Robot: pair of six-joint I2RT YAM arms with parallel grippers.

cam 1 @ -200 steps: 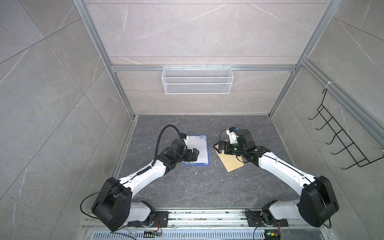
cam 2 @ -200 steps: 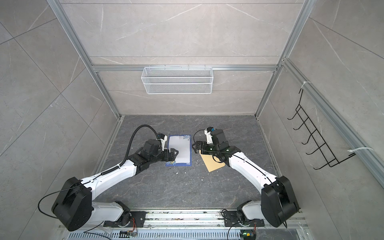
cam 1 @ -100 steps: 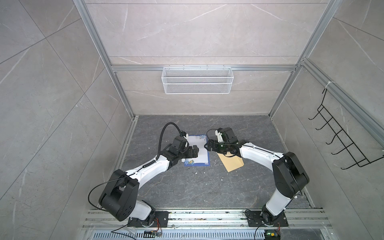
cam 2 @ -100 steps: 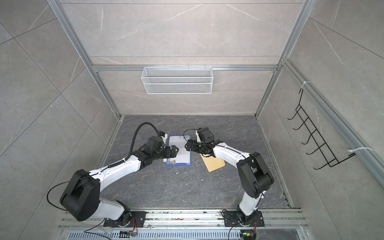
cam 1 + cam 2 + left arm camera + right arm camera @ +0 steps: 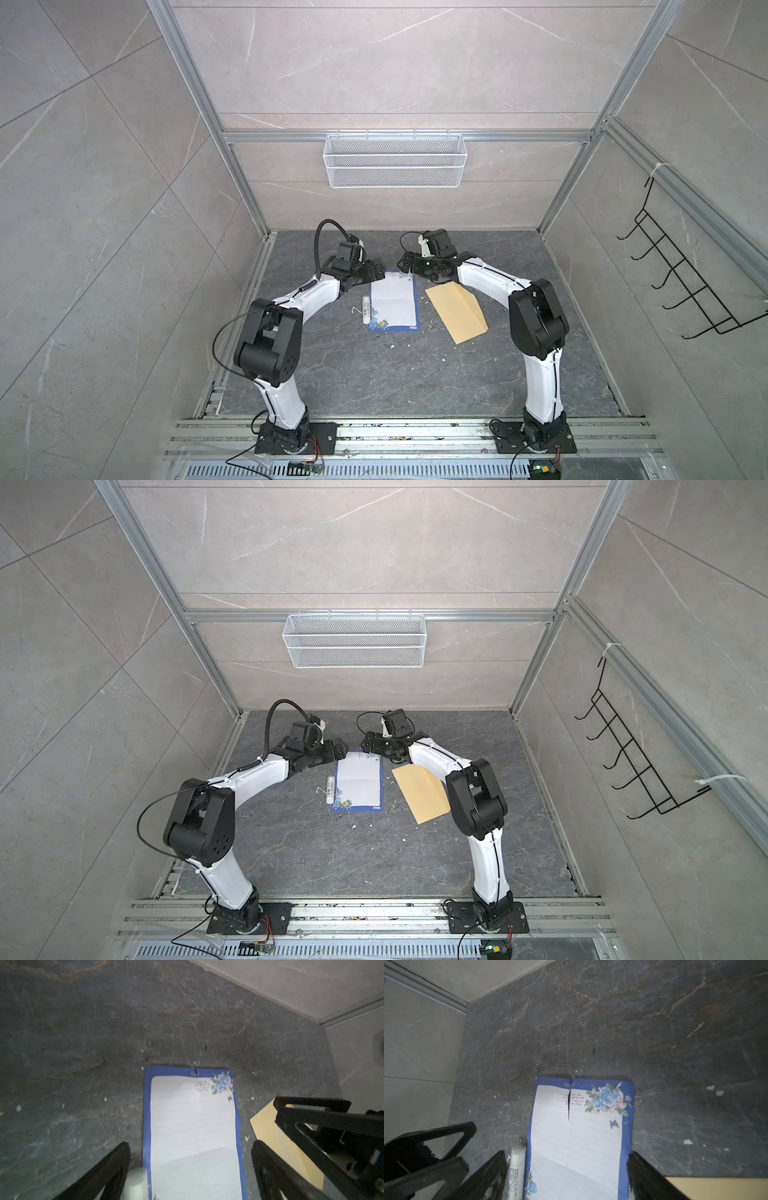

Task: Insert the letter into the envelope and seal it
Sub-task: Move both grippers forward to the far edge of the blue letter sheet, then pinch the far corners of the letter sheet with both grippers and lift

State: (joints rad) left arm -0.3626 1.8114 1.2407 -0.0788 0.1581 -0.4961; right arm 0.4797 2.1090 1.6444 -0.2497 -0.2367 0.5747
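The letter (image 5: pixel 394 305) (image 5: pixel 360 784) lies flat on the dark floor, white with a blue border and flower prints, with a short tear in its far edge (image 5: pixel 569 1103). The tan envelope (image 5: pixel 457 312) (image 5: pixel 420 794) lies to its right, apart from it. My left gripper (image 5: pixel 377 270) (image 5: pixel 191 1159) hovers open over the letter's far left corner. Open as well, my right gripper (image 5: pixel 405 264) (image 5: pixel 566 1167) hovers at the far right corner. In both wrist views the fingers straddle the letter (image 5: pixel 193 1126) (image 5: pixel 577 1142) without holding it.
A white glue stick (image 5: pixel 365 309) (image 5: pixel 517 1167) lies along the letter's left edge. Small white paper scraps dot the floor. A wire basket (image 5: pixel 394 166) hangs on the back wall and a black hook rack (image 5: pixel 681 286) on the right wall.
The right gripper swung left from over the envelope to the letter's far right corner. The left gripper moved from the letter's left side toward its far end. Letter, envelope and glue stick stayed put.
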